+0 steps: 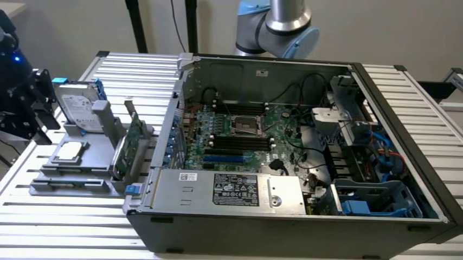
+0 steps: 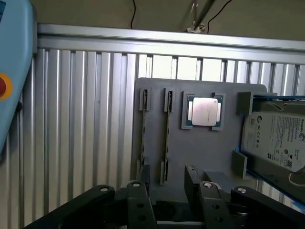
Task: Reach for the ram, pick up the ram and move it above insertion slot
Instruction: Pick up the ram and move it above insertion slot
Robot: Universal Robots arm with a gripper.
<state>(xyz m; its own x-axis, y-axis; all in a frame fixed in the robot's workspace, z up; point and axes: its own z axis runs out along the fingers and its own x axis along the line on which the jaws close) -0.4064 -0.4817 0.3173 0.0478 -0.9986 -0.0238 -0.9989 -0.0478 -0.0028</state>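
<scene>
Status: reach phase, nothing grabbed yet.

I read the ram (image 2: pixel 166 138) as the thin strip standing edge-on in the grey holder (image 2: pixel 209 152), in the slot just beside the CPU (image 2: pixel 205 112). I can't make out colour or chips from this angle, so that's a judgement. A second slot (image 2: pixel 144 133) runs parallel, one step further from the CPU, and looks much the same. The hard drive (image 2: pixel 279 138) sits on the CPU's opposite side.

The gripper (image 2: pixel 167 171) has its jaws part open, with nothing between them but bare holder. Its fingers (image 2: pixel 190 179) straddle the line of the slot nearest the CPU, at the end closer to the wrist camera. I judge them above the strip and not touching; how high, I can't tell.

Done: rough alignment over the ram. Not done: closing on it, lifting it, carrying it over.

The target memory slots (image 1: pixel 239 142) are on the motherboard (image 1: pixel 282 124) inside the open case (image 1: pixel 289 233). That puts them well apart from the CPU on the holder, off to the exterior view's right of it.

Arm: an arm joint (image 1: pixel 282 24) sits behind the case's back wall. The wrist points almost straight down at the holder, looking past the CPU towards the table's edge rail (image 2: pixel 167 40).
</scene>
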